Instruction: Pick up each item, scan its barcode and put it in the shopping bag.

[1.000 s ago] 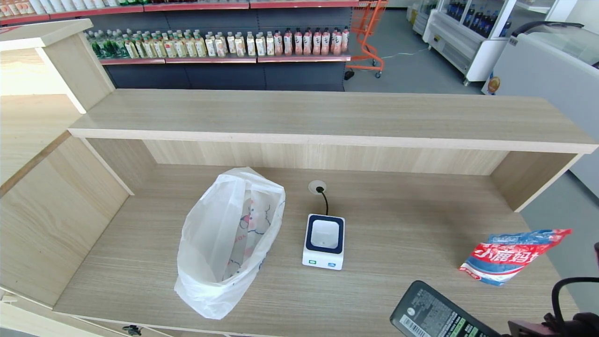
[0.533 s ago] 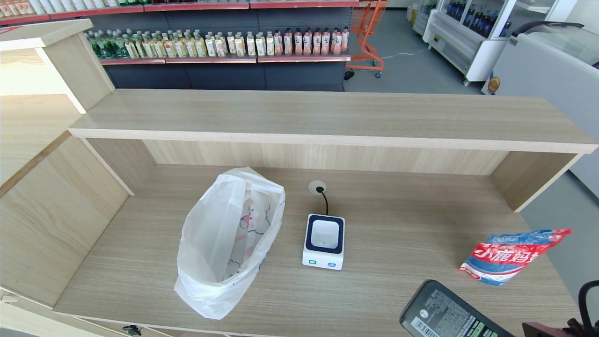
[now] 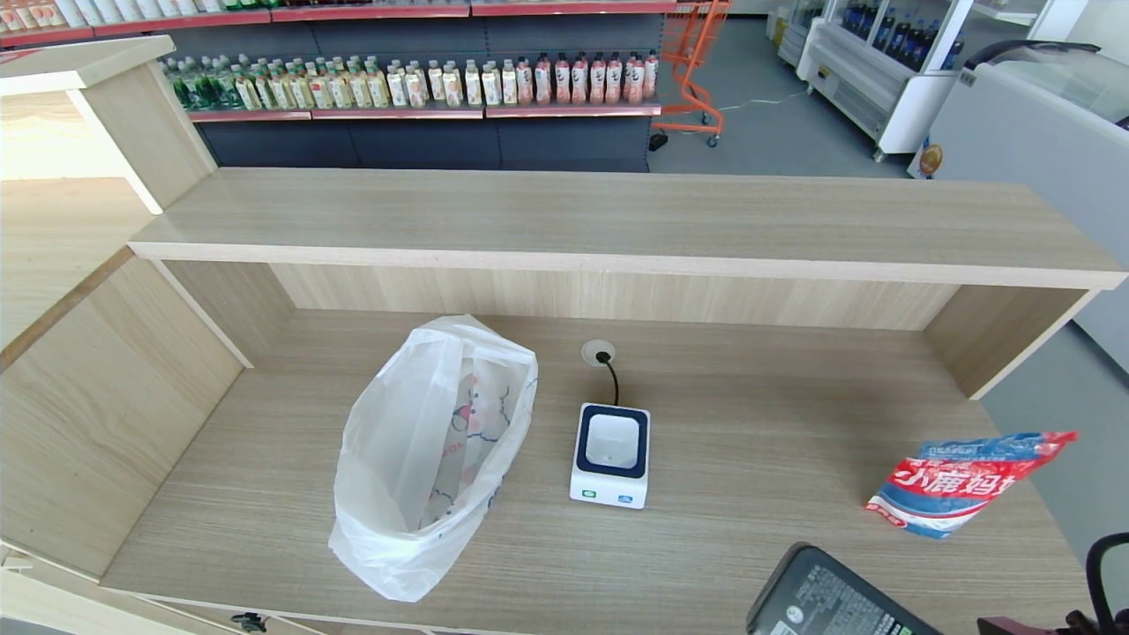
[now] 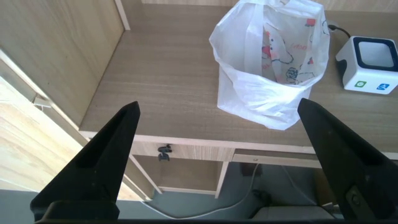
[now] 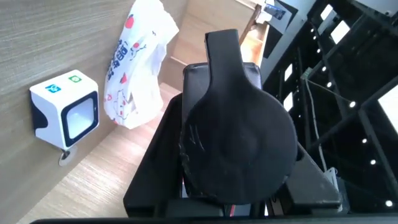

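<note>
We see the right gripper (image 5: 217, 68) at the near right corner of the wooden counter (image 3: 758, 423), pressed together on a dark flat package (image 3: 829, 595). In the head view the package hangs over the counter's front edge with its printed label facing up. In the right wrist view the package's black bulk sits so close to the camera that we cannot make out the fingers themselves or how far they reach across it. The left gripper (image 4: 217, 107) hangs off the near left side of the counter, in front of its edge. Its two dark fingers (image 4: 99, 168) are spread wide and hold and touch nothing. The white plastic shopping bag (image 3: 432, 459) stands left of centre on the counter. Its mouth is open and tilted toward the near side, and a printed pattern (image 3: 472, 414) shows on its thin wall. Just to the right of the bag, apart from it, sits the barcode scanner (image 3: 610, 454), a small white box with a dark frame around its upward-facing window. Its black cable (image 3: 611, 379) runs to a round port near the back wall of the counter. A red and blue snack pouch (image 3: 961, 481) lies at the right end of the counter, well apart from the scanner and near the held package without touching it.
</note>
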